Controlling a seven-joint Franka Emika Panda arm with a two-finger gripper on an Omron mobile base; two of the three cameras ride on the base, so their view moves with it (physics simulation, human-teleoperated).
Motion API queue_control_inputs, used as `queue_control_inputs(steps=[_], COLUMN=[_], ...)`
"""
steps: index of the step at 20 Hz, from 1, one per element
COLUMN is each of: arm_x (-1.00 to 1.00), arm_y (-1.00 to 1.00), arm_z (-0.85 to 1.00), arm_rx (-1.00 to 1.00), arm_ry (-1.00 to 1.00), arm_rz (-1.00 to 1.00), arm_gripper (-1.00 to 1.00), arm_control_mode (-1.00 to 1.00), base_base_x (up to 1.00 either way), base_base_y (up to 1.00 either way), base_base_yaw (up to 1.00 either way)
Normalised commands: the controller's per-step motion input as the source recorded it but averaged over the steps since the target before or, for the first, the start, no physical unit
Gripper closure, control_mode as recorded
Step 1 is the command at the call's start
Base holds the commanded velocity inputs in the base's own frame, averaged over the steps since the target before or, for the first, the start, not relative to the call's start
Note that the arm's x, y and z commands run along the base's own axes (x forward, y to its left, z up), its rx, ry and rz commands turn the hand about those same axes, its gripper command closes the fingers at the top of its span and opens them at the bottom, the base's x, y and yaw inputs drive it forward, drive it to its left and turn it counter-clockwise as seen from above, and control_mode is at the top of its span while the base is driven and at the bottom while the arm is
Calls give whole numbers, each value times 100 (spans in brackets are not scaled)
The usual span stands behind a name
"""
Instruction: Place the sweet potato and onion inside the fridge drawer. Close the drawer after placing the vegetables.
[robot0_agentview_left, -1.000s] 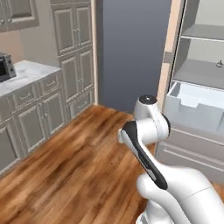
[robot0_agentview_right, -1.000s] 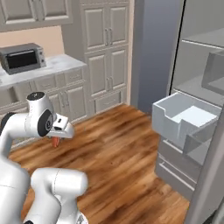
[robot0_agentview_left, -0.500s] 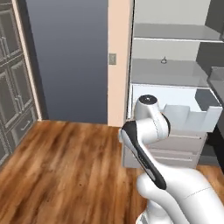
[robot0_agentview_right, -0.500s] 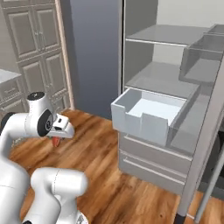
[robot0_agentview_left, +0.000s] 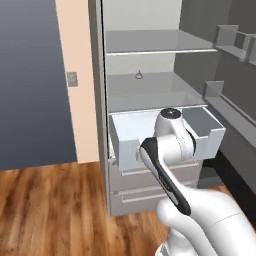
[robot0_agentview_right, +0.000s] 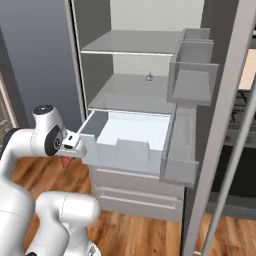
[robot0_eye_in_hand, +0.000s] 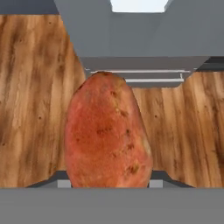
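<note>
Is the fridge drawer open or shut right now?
Open: the fridge drawer juts out from the fridge front, its white floor exposed and bare where visible.

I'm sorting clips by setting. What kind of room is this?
Most likely a rendered home kitchen. An open fridge with bare shelves stands in front of the robot, its pale drawer pulled out above two flat-fronted drawers, on a wood plank floor. The gripper holds a sweet potato.
</note>
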Motion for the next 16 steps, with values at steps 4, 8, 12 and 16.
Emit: queue_control_inputs(steps=[4, 8, 12, 16], arm_x=[0, 0, 0, 0], arm_y=[0, 0, 0, 0], arm_z=[0, 0, 0, 0], arm_rx=[0, 0, 0, 0], arm_ry=[0, 0, 0, 0], arm_rz=[0, 0, 0, 0], arm_gripper=[100, 100, 100, 100], arm_control_mode=[100, 100, 100, 100], base_base_x=[61, 46, 45, 46], base_base_y=[5, 26, 21, 21], base_base_yaw=[-43, -37, -24, -12])
